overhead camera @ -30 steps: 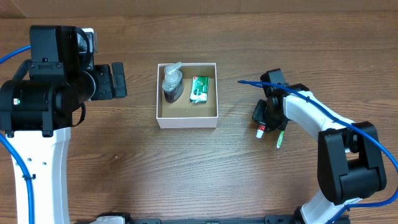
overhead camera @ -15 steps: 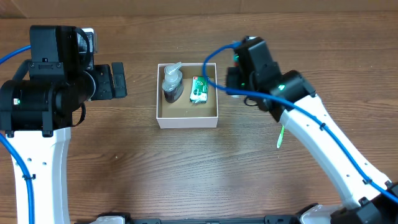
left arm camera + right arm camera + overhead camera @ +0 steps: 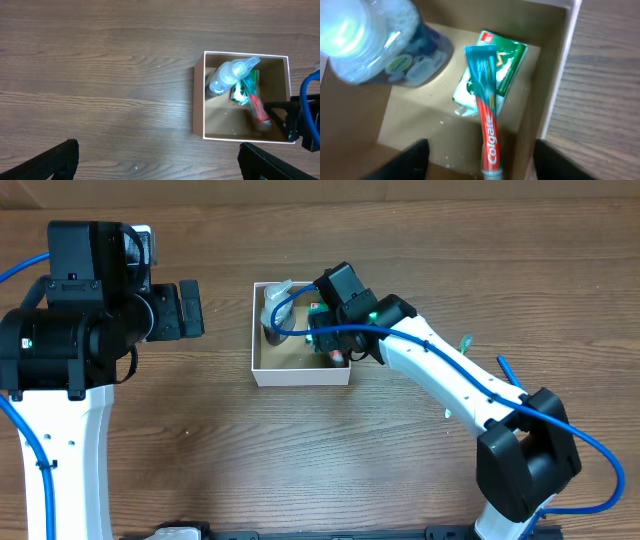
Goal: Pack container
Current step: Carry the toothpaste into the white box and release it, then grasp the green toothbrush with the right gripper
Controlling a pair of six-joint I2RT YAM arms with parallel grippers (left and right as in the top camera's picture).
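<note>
The container sits on the tabletop at upper centre of the overhead view. The right hand hovers over it, fingers spread wide and gripping nothing. A toothpaste tube lies free between them, across a green packet and beside a bottle. This looks like the drop-off step. Next, the hand should rise straight up, clear of the box wall. The left hand is wide open and empty.
</note>
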